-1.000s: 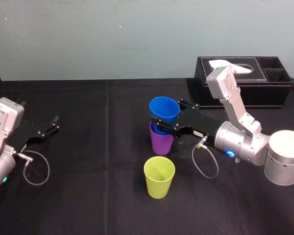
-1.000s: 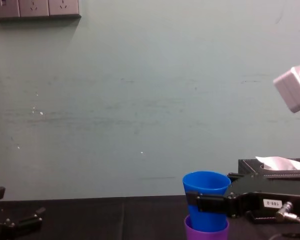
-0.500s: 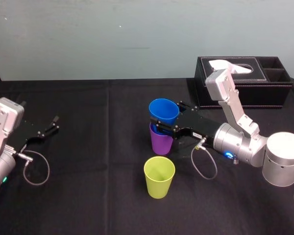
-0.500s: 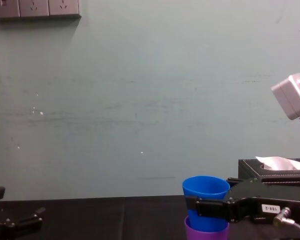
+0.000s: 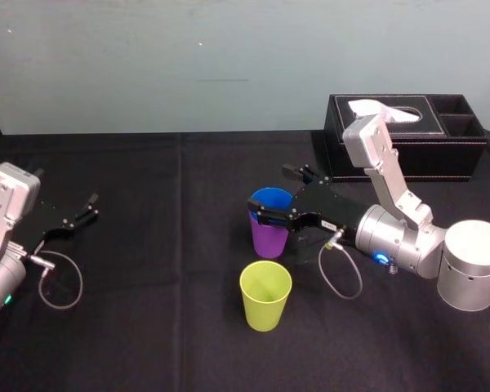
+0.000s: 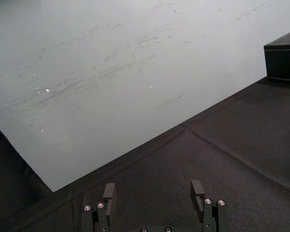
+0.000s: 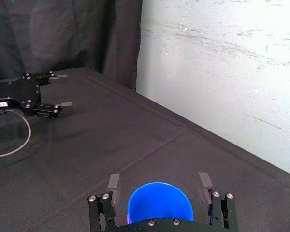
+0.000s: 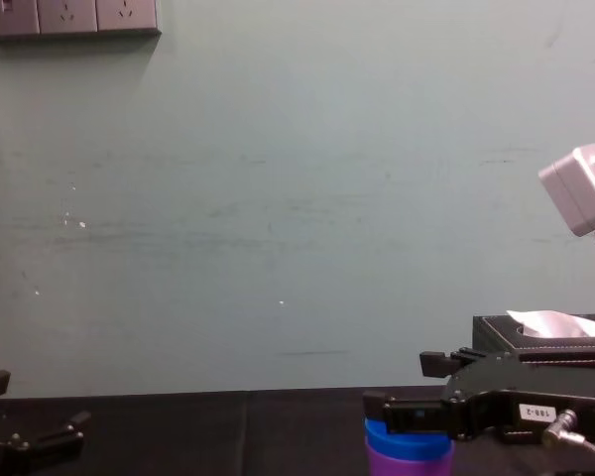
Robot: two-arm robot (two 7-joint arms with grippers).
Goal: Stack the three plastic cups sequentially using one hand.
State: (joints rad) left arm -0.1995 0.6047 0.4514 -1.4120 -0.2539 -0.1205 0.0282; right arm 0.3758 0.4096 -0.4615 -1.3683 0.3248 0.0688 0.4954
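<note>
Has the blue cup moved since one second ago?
Yes. The blue cup dropped into the purple cup; against the tissue box in the chest view its rim sits lower. The right gripper stands open around it; the left gripper rests far left.

This is a robot test room or lab, not a home: a table (image 5: pixel 147 327) draped in plain black cloth stands against a bare, scuffed pale-green wall (image 8: pixel 278 198). 3 wall sockets (image 8: pixel 69 17) sit at 11 o'clock in the chest view, and a dark curtain (image 7: pixel 63 34) hangs beside the wall.
</note>
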